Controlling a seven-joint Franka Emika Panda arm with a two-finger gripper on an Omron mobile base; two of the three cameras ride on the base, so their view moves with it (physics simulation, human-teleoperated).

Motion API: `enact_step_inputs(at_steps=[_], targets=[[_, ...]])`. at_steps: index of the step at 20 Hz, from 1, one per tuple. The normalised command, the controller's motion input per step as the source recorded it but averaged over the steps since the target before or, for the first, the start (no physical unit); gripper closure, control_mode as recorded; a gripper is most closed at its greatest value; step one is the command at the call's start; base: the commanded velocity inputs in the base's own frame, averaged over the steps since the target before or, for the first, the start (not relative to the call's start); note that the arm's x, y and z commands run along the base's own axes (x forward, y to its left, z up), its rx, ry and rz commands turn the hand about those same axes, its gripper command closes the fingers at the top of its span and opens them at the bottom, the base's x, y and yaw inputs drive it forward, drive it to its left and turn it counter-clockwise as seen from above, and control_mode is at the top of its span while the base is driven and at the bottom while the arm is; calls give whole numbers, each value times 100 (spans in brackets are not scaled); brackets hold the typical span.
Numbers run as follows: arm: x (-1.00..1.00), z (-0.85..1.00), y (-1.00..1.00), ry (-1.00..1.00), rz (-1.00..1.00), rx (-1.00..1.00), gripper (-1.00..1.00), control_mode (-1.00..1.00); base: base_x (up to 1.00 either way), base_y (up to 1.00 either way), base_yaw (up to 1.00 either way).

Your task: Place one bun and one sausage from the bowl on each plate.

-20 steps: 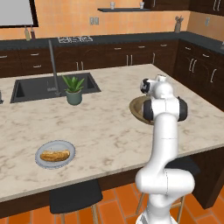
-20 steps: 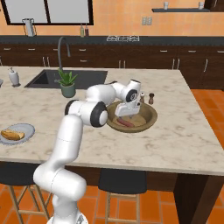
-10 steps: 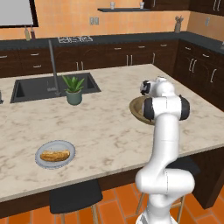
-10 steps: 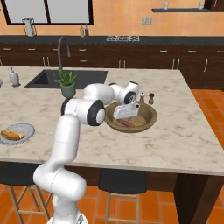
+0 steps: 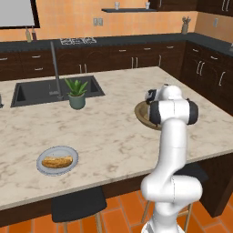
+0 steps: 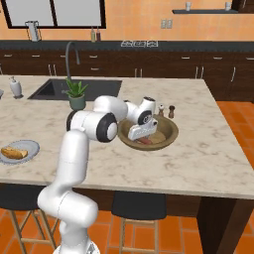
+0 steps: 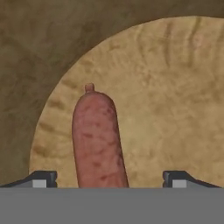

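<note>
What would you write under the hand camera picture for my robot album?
Open gripper poised over a sausage lying in the wooden bowl.

A sausage (image 7: 98,140) is lying on the pale floor of the bowl (image 7: 175,87), running between the wide-apart fingertips (image 7: 41,178) of the hand (image 7: 109,179), nearer the left one.

A marble island counter (image 6: 208,154) carries, at frame centre, a wooden bowl (image 6: 168,135), with two shakers (image 6: 166,110) just behind; a potted plant (image 6: 76,95) stands centre-left, a grey plate (image 6: 27,148) at far left, a white bottle (image 6: 16,88) upper left.
</note>
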Motion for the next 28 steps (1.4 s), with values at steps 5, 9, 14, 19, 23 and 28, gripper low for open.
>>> enact_step_inputs(at_steps=[5,9,14,19,23,28], targets=[[0,-9,0,0,0,0,100,-100,0,0,0],[0,15,0,0,0,-3,100,-100,0,0,0],[-17,74,13,-3,0,-17,100,-100,0,0,0],[-83,100,47,-19,-3,-11,100,-100,0,0,0],[-100,87,94,-17,-13,0,100,-100,0,0,0],[-91,29,100,-16,-10,0,100,-100,0,0,0]])
